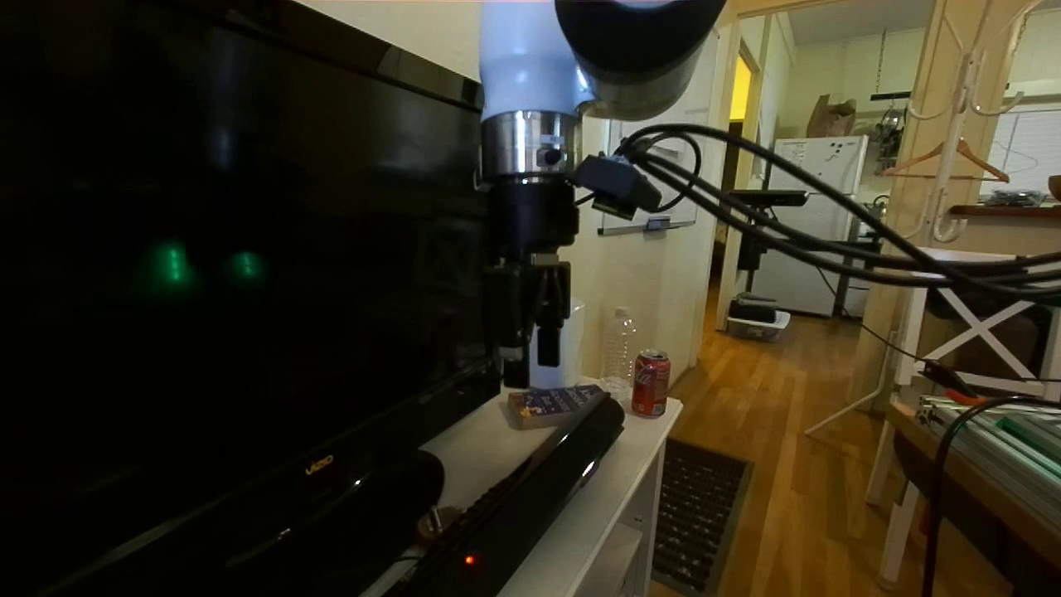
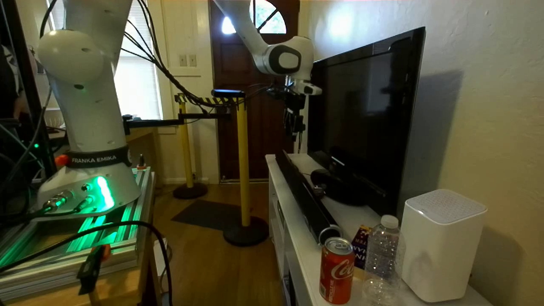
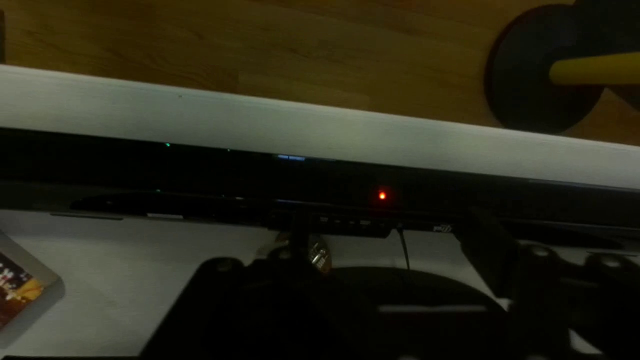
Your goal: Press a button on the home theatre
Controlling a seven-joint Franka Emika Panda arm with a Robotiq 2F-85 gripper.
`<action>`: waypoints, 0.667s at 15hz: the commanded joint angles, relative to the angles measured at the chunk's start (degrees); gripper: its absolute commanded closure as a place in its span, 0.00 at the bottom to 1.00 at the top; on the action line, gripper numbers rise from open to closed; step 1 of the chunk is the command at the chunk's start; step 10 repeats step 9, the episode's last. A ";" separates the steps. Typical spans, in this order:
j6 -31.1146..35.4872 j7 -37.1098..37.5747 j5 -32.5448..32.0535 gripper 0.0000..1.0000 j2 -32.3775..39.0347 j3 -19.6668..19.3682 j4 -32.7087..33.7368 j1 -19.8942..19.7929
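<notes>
The home theatre is a long, low black soundbar point(image 1: 539, 489) lying on the white stand in front of the TV. It also shows in an exterior view point(image 2: 304, 191) and runs across the wrist view point(image 3: 320, 180). A red light point(image 3: 382, 195) glows on it. Small pale markings point(image 3: 345, 221) show along its edge nearer the TV; I cannot tell whether they are buttons or ports. My gripper point(image 1: 532, 365) points down above the stand, close to the TV, and also shows in an exterior view point(image 2: 294, 131). In the wrist view its fingers point(image 3: 387, 230) are apart with nothing between them.
The large black TV point(image 2: 361, 110) stands right behind the soundbar. A red can point(image 2: 337, 272), clear bottle point(image 2: 381, 255), book point(image 1: 539, 408) and white speaker-like box point(image 2: 442, 250) stand near one end of the white stand point(image 3: 250, 117). Yellow posts point(image 2: 242, 161) stand on the floor.
</notes>
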 commanded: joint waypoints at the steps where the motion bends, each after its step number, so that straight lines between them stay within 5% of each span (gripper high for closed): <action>1: -5.16 2.51 -0.58 0.00 -6.37 -0.19 -4.88 -0.17; 10: -6.99 3.52 -0.39 0.00 -8.51 -0.07 -5.96 -0.66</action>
